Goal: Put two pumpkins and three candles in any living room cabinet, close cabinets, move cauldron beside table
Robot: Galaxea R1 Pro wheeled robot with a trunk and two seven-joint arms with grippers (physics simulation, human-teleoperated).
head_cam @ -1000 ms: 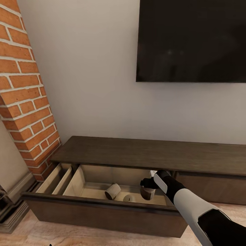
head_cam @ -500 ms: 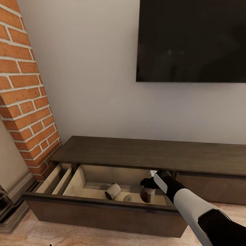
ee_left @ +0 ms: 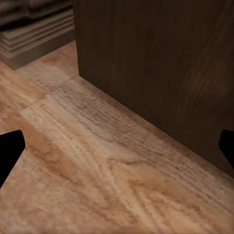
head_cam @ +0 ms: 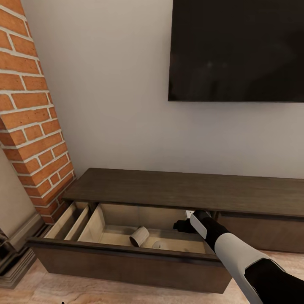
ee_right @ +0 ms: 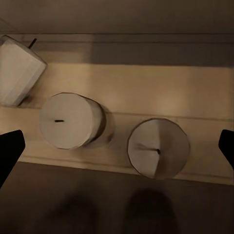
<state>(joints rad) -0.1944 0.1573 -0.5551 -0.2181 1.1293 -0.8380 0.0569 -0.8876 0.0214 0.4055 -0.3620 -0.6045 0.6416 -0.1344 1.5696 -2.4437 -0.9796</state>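
The candle that the right gripper (head_cam: 182, 226) held a second ago now stands free in the open drawer (head_cam: 126, 248) of the cabinet (head_cam: 185, 190). Its fingers are spread wide (nothing between them). Three candles sit in the drawer: one upright candle (ee_right: 158, 147), a second one (ee_right: 70, 120) beside it, a tipped one (ee_right: 18, 70) apart. The drawer's front board hides them partly from the head view. Left gripper (ee_left: 117, 146) is open above the wooden floor (ee_left: 97, 175).

A dark television (head_cam: 236, 50) hangs beside a brick column (head_cam: 29, 114).
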